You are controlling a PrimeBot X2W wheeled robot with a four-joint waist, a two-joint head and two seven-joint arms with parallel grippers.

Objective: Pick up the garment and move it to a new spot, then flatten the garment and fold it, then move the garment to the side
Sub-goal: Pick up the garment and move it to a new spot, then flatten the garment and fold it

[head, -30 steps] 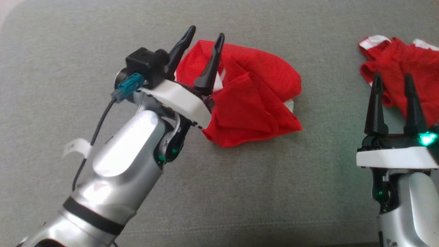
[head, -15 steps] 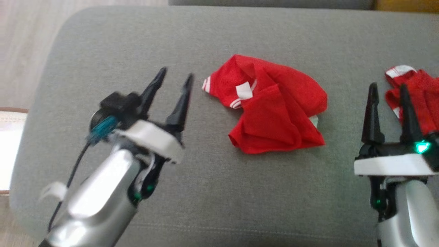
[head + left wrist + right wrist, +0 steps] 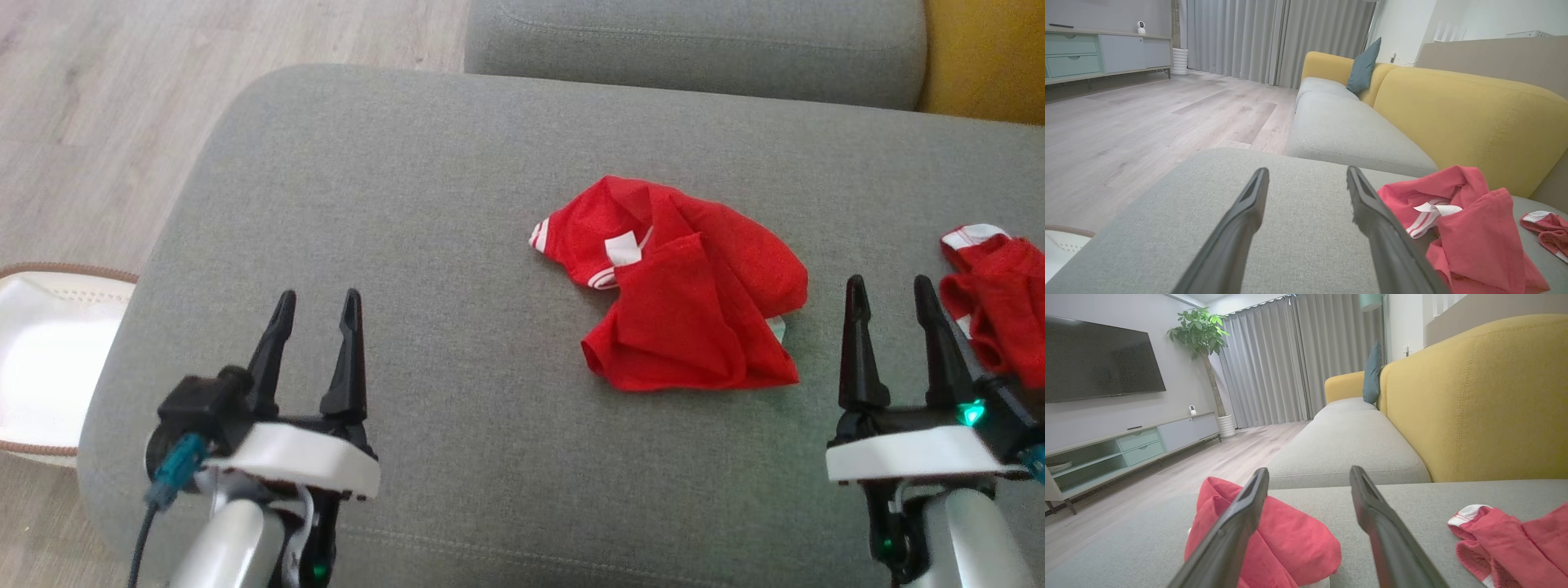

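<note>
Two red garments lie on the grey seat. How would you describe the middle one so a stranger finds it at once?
Find the wide grey seat cushion in front of the yellow backrest. Near its middle lies a bunched red garment. Unlike the other red garment far to the right, it shows a white label.

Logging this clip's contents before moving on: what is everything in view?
Grey fabric seat cushions: two, grey, under and beyond garments
Crumpled red fabric garment with white trim: one, red, middle of near cushion
Second red garment, white cuff: one, red, cushion's right edge
Yellow sofa back: one, yellow, behind the seats
Teal pillow: one, teal, against sofa back
White basket, brown rim: one, white, floor at left
Left gripper: one, dark, lower left, open
Right gripper: one, dark, lower right, open
</note>
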